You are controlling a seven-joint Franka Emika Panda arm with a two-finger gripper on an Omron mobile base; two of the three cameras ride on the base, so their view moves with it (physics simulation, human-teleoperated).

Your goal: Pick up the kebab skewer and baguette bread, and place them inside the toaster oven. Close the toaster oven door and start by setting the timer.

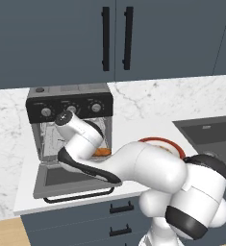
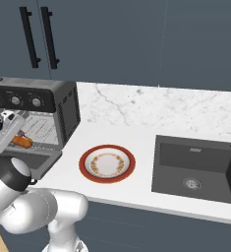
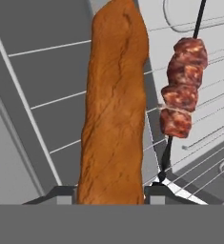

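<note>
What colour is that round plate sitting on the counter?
The round plate is white with a red rim and an orange-patterned ring, clearest in the right base view.

Even, soft rendered light is falling across every view, bright without glare; faint shadows are pooling inside the toaster oven [image 1: 71,127] at nine o'clock; edges are staying sharp, undistorted; close-up textures are looking slightly coarse.
</note>
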